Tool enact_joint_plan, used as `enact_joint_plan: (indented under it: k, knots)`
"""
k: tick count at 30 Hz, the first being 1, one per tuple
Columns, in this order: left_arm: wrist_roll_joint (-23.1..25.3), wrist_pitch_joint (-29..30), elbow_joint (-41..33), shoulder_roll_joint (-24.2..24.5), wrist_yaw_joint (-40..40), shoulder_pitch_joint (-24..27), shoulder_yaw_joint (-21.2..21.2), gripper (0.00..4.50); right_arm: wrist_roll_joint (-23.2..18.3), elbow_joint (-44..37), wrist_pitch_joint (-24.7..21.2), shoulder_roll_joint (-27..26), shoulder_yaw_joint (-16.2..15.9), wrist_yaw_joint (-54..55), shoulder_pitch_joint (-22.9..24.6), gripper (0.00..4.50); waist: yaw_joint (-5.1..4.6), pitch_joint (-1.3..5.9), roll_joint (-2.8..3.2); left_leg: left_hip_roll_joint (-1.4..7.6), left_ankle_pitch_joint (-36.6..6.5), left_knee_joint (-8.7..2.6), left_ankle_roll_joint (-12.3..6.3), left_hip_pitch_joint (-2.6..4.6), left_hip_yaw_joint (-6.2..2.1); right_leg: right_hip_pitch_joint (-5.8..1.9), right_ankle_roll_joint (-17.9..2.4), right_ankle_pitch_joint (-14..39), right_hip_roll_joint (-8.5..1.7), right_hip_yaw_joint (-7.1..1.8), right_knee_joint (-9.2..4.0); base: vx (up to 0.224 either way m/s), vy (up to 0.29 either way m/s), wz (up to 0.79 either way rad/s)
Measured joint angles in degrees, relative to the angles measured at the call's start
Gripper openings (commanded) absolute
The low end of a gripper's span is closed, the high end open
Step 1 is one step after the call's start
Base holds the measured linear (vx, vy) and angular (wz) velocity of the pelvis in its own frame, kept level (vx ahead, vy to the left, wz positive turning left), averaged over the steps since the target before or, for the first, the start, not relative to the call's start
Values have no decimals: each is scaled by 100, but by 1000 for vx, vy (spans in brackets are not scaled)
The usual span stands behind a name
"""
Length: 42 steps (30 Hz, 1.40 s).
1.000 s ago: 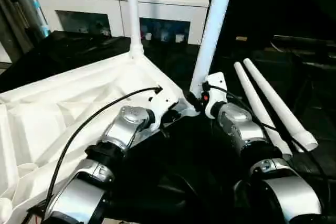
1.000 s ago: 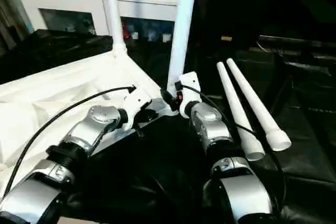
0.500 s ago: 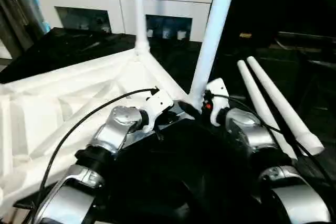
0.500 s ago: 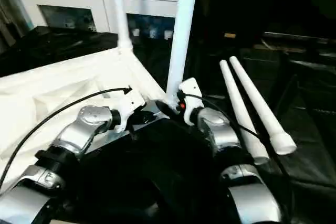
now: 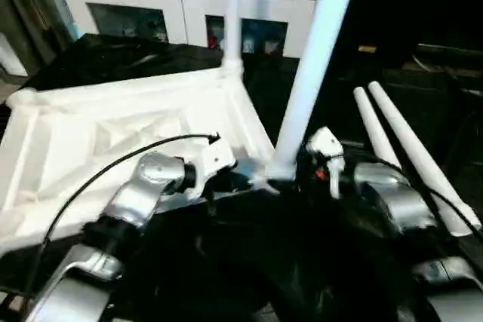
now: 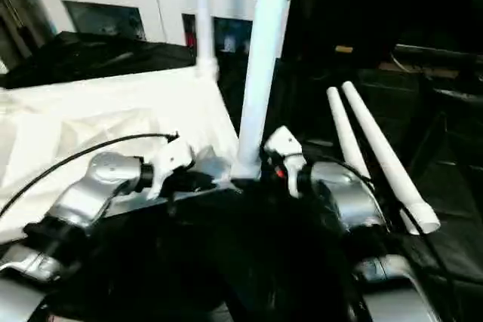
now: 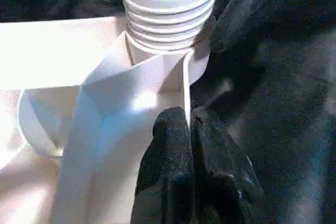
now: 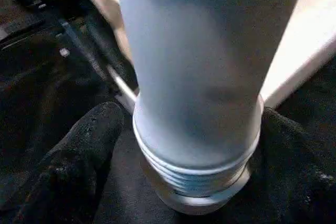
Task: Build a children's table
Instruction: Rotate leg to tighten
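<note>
— Black cloth point(image 5: 226, 262) covers the work surface, and behind it stands a white cabinet with glass doors point(image 5: 181, 5). Where is the table?

— Upside down on the cloth: the white plastic square tabletop with ribbed underside point(image 5: 98, 133) faces up, and two long white tubular legs stand in its corner sockets, a far leg point(image 5: 232, 13) and a near leg point(image 5: 317, 65). Two loose white legs point(image 5: 407, 148) lie side by side to the robot's right.

— And the fingers?

— The left gripper point(image 7: 191, 124) is pressed shut, its black fingertips point(image 7: 170, 129) pinching a thin upright rib of the tabletop just beside the near leg's threaded base point(image 7: 168, 19). The right gripper point(image 8: 197, 145) is spread wide, one finger point(image 8: 79, 150) on each side of that leg's threaded end point(image 8: 197, 174), close around it; I cannot tell whether they touch.
</note>
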<state>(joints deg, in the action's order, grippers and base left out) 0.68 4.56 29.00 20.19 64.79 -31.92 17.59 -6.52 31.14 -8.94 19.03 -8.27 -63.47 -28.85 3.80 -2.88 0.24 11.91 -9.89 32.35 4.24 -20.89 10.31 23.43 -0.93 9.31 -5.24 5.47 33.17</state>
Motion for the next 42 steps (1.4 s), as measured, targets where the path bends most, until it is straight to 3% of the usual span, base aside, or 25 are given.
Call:
enact_joint_plan:
  k: [6, 18, 25, 28, 33, 35, 39, 41, 42]
  knots:
    - [-54, -13, -130, 109, 349, 81, 80, 0, -14, -358, -186, 42, -129, -277, 152, 397, 39, -1, 2, 0, -7, 14, 14, -2, 6, -9, -1, -3, -3, -13, 7, 0, 0, 0]
    - [-98, -78, -258, 196, 592, 187, 102, 0, -81, -721, -451, 147, -205, -386, 340, 288, 124, -1, 2, 2, -6, 29, 13, -3, 6, -9, 0, -2, -3, -13, 24, 0, 0, 0]
    - [-95, -1, -266, 161, 502, 209, 92, 0, -107, -763, -479, -25, -164, -156, 433, 281, 120, 0, 0, 3, -6, 49, 15, 5, 4, -9, 1, -2, -5, -20, 59, 0, 0, 0]
    - [22, 145, -74, -41, -41, 156, -49, 0, -24, -439, -412, -443, 92, 745, 382, 280, 66, 3, -4, 0, -6, 63, 19, 47, 3, -31, 20, 10, -5, -29, 86, 0, 0, 0]
    - [251, 586, 562, -712, -1225, -256, -177, 0, 83, 468, -329, -1107, 559, 2578, -85, 279, -79, 4, -1, -9, -6, 67, 19, 86, -10, -68, 44, 24, -7, -30, 73, 0, 0, 0]
    - [316, 774, 844, -1051, -1788, -440, -243, 0, 183, 855, -337, -1281, 683, 3306, -376, 279, -88, 3, 1, -11, -6, 64, 19, 80, -27, -77, 45, 25, -8, -8, 34, -54, 7, 0]
    - [381, 900, 1009, -1291, -2188, -527, -281, 0, 285, 1244, -166, -1427, 747, 3845, -570, 279, -123, 3, 32, -11, -7, 63, 16, 86, -50, -122, 45, 25, -7, 27, -46, -14, 2, 0]
    - [427, 885, 1031, -1304, -2207, -527, -278, 0, 287, 1423, -26, -1507, 802, 3944, -639, 348, -181, 1, 50, -11, -8, 60, 14, 89, -51, -146, 45, 25, -8, 38, -99, 0, 0, 0]
    - [446, 870, 1031, -1304, -2211, -526, -276, 0, 286, 1510, -14, -1539, 834, 3951, -696, 348, -192, 1, 52, -12, -8, 59, 13, 85, -53, -147, 45, 25, -8, 43, -120, 0, 0, 0]
